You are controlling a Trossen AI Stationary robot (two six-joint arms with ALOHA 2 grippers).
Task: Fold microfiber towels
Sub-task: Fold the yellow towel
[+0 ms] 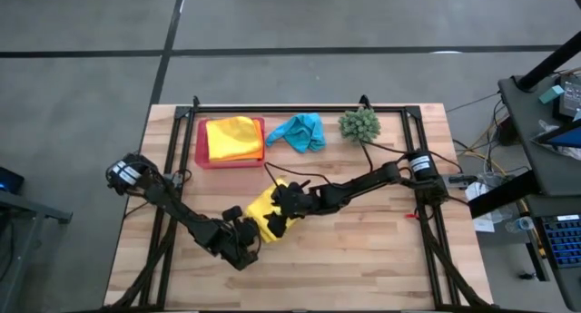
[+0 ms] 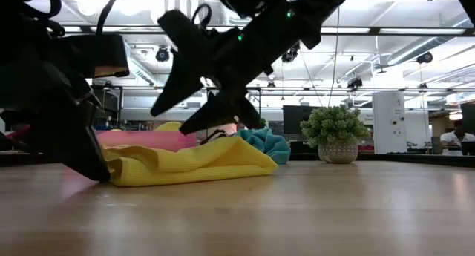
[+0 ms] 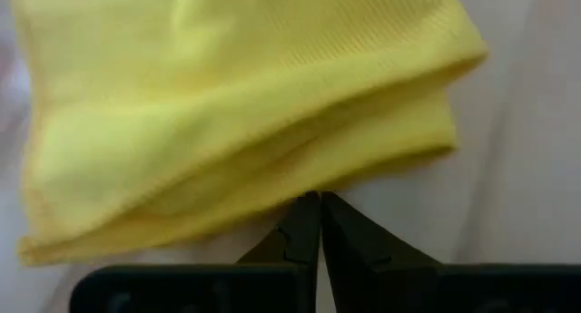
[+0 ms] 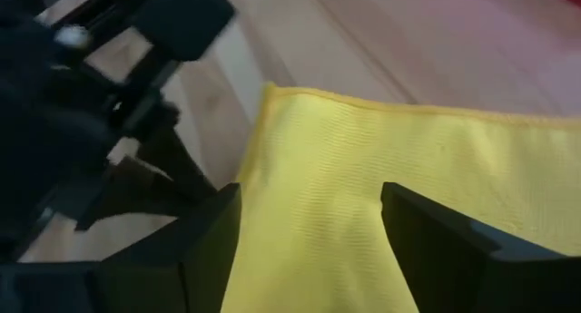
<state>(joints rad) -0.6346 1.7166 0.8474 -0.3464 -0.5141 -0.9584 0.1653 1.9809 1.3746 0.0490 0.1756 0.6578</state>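
A pink tray lies at the far side of the wooden table — near it, further right, stands a small green plant ball.

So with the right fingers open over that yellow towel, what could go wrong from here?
1. The right gripper has its fingers spread just above the folded yellow towel; lifting away could snag the top layer and undo the fold.
2. The left gripper, fingers shut at the towel's edge, could drag it across the table if that arm moves.
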